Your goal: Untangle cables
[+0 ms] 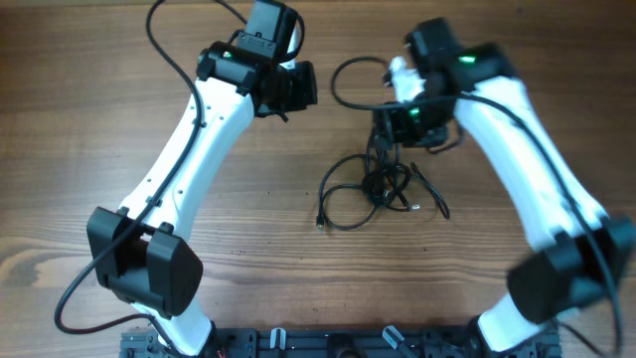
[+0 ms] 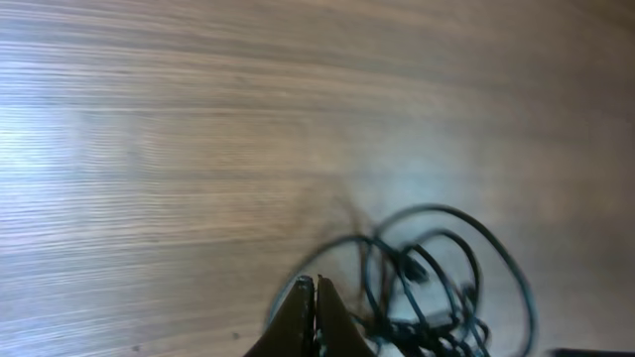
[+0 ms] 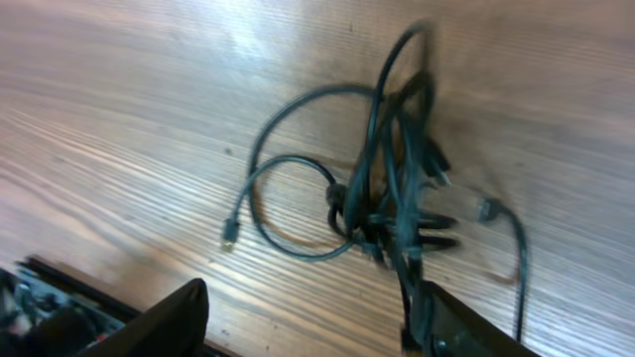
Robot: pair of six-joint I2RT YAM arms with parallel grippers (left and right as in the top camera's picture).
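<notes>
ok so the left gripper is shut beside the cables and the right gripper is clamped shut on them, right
Not quite. The right gripper is open, not clamped shut: the right wrist view shows its fingers wide apart above the cables. The left gripper is shut beside them, as you said.

Overhead: bright, even, diffuse light. Brown wood-grain bench (image 1: pixel 89 119) shows a mild sheen; shadows are faint and soft. White right robot arm (image 1: pixel 537 139) is blurred up top, and its black lower end near the frame edge is smeared.
Left wrist: whole frame soft, broad pale glare on the wood at left. Thin black cables (image 2: pixel 422 268) are fuzzy; dark left fingers (image 2: pixel 298 332) out of focus at the bottom edge.
Right wrist: glare patch top centre. Cables motion-blurred toward the top, sharper lower down. Dark right fingers (image 3: pixel 169 322) defocused in the bottom corners.
</notes>
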